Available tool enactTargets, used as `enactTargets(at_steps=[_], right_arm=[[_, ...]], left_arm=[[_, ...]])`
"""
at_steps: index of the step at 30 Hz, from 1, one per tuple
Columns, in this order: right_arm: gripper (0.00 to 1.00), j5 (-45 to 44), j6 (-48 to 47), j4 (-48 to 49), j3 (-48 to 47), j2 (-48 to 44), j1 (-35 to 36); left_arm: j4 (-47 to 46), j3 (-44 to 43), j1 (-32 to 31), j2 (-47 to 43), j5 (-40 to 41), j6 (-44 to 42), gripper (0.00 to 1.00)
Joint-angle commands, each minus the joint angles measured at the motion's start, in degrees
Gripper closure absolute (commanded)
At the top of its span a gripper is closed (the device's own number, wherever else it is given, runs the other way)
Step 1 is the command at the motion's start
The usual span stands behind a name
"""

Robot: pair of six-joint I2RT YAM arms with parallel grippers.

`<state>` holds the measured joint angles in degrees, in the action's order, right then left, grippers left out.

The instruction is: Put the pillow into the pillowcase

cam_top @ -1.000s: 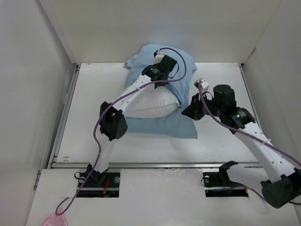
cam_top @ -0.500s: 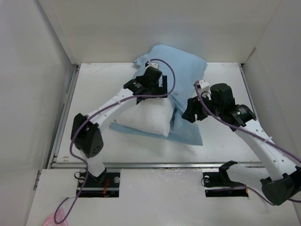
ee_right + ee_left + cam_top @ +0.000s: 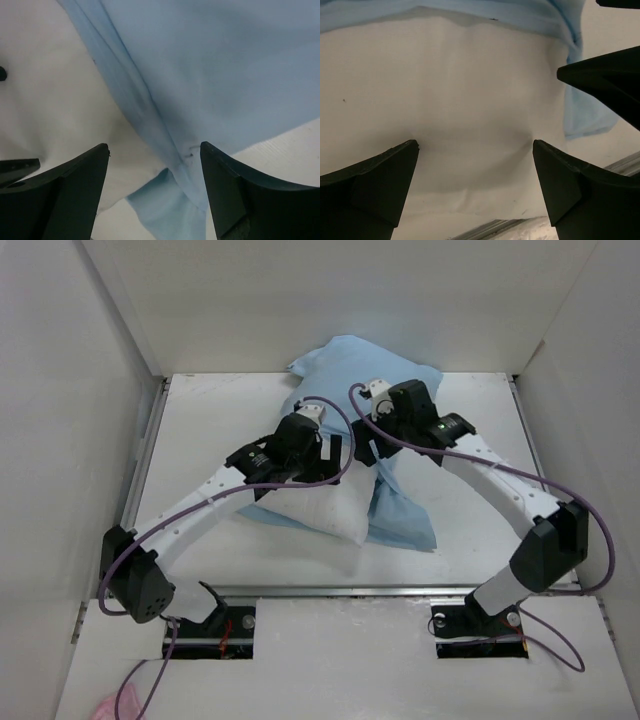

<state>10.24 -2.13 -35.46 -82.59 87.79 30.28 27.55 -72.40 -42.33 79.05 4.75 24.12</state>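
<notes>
Now, jaws were apart on both: the left gripper [image 3: 475,145] hung over the plump white rectangular pillow [image 3: 470,90], its far end apparently tucked under the thin rumpled light-blue fabric pillowcase [image 3: 225,65], whose hem lay just below the right gripper [image 3: 154,146]. Best play, I judged, was for the right to pinch only the top hem layer and lift while the left pushed the pillow forward. Tally was one pillow, one pillowcase, two grippers.

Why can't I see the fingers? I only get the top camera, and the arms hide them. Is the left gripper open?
Observer: Yes, the left gripper is wide open above the white pillow.
Operator: And the right one?
Observer: The right gripper is open too, with the pillowcase edge showing between its jaws.
Operator: Is it holding cloth?
Observer: No, nothing is pinched there.
</notes>
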Motion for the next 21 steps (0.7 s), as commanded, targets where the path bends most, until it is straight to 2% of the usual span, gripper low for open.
enactTargets(at_steps=[1, 2, 5, 6, 7, 8, 9, 14, 16, 17, 20, 21], right_arm=[[0.21, -2.9, -3.1, 5.2, -3.9, 3.6, 1.0], [0.21, -3.4, -3.1, 6.1, -3.9, 4.6, 1.0], [0.26, -7.2, -1.9, 6.9, -6.4, 8.5, 1.0], [0.53, -8.1, -1.9, 6.9, -7.3, 9.4, 1.0], [0.74, -8.7, -1.9, 6.9, -8.6, 10.0, 0.5], [0.90, -8.7, -1.2, 6.3, -8.6, 10.0, 0.5], [1.00, -8.7, -1.2, 4.9, -9.6, 10.0, 0.5], [1.00, -0.3, -1.2, 2.0, -10.1, 2.7, 2.0], [1.00, 3.1, -1.2, -0.4, -10.7, -1.2, 2.9], [1.00, 6.9, -2.0, -1.5, -12.1, -2.0, 4.0], [1.00, 14.6, -3.2, -6.1, -15.1, -3.1, 4.5], [1.00, 16.5, -3.2, -6.1, -16.8, -3.6, 4.5]], left_arm=[[-1.2, 1.6, -0.1, 2.9, -0.1, -1.1, 0.00], [-1.2, 0.3, -0.1, 6.6, -0.1, -1.1, 0.00], [-1.2, -3.0, 0.6, 11.4, 1.0, -1.7, 0.53], [-1.7, -3.7, 1.5, 13.7, 1.0, -1.7, 0.70], [-1.7, -4.4, 2.2, 14.3, 1.0, -1.1, 1.00], [-2.3, -5.0, 2.9, 14.3, 1.0, -0.4, 1.00], [-3.3, -5.0, 2.9, 14.3, 1.0, 0.1, 1.00], [-14.8, -6.7, 4.6, 13.0, 2.0, 0.8, 1.00], [-18.0, -10.4, 4.6, 14.3, 3.6, 1.4, 1.00], [-22.2, -11.6, 4.6, 14.3, 3.6, 0.8, 1.00], [-27.3, -17.4, 4.6, 17.0, 5.9, 1.5, 1.00], [-27.8, -19.4, 4.6, 17.9, 8.0, 4.3, 1.00]])
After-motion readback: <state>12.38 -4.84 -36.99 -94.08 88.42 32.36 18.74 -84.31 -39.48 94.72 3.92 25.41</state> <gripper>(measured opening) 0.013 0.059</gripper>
